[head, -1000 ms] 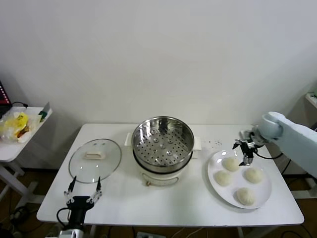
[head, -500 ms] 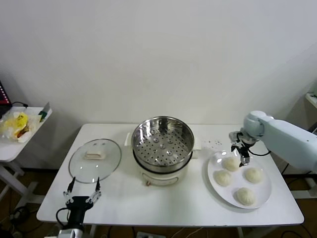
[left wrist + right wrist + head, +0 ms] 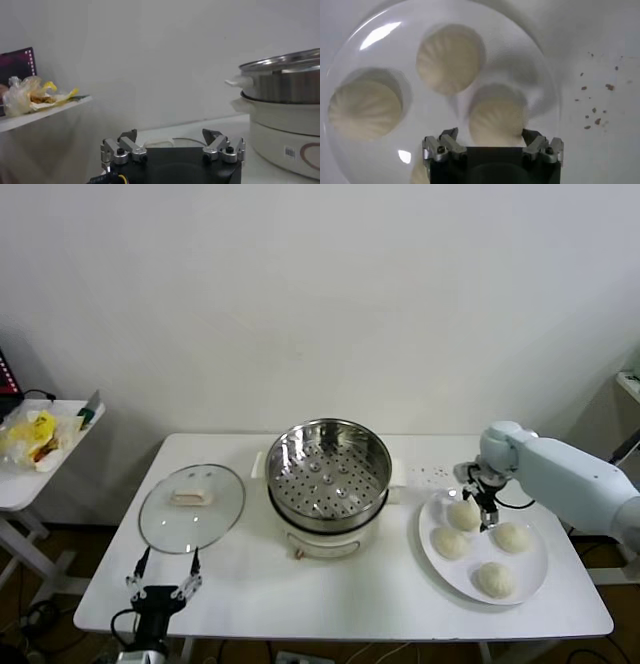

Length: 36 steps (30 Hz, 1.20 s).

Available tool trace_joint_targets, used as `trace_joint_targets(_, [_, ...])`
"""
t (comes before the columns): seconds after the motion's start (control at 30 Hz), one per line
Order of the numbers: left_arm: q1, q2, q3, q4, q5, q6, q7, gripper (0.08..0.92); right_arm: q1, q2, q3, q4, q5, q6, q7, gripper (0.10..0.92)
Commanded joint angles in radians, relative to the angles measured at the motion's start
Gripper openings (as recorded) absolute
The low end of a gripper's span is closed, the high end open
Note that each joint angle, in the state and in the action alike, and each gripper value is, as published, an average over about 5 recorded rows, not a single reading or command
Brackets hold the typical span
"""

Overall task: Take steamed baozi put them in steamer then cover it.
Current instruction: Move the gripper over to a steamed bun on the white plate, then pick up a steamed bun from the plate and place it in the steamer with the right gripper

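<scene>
Pale grey arm, black-and-silver fingers

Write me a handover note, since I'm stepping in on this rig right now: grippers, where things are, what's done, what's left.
Right gripper: open, empty, above the rear-left baozi on the white plate, fingers straddling it in the wrist view.
Left gripper: open, empty, parked at the table's near edge, in front of the glass lid.
All four baozi are on the plate, right of the steamer.
Steamer: uncovered at table centre, perforated tray holding nothing. Lid lies flat on the table to its left.
Done: nothing loaded yet.
Left: grasp and move all four baozi into the steamer, then put the lid on.
</scene>
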Motion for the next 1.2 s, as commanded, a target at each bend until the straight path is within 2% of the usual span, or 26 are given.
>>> trace_joint_targets(0.03, [0.005, -0.001, 0.002, 0.007, 0.003, -0.007, 0.0, 0.823, -0.02, 0.02, 0.024, -0.03, -0.024, 0.009, -0.001, 0.823])
trace_joint_targets(0.43, [0.013, 0.001, 0.0, 0.024, 0.003, -0.021, -0.004, 0.823, -0.02, 0.028, 0.036, -0.041, -0.023, 0.022, -0.008, 0.822])
trace_joint_targets(0.7, [0.021, 0.002, -0.005, 0.024, 0.002, -0.027, -0.005, 0.823, -0.016, 0.025, 0.039, -0.038, -0.019, 0.026, -0.019, 0.696])
trace_joint_targets(0.9, [0.028, 0.002, -0.008, 0.023, 0.0, -0.032, -0.007, 0.823, 0.013, 0.012, 0.034, -0.013, -0.006, 0.041, -0.02, 0.649])
trace_joint_targets(1.2, [0.039, 0.002, -0.008, 0.018, -0.001, -0.036, -0.008, 0.823, 0.403, 0.043, -0.192, 0.097, 0.057, 0.261, -0.075, 0.641])
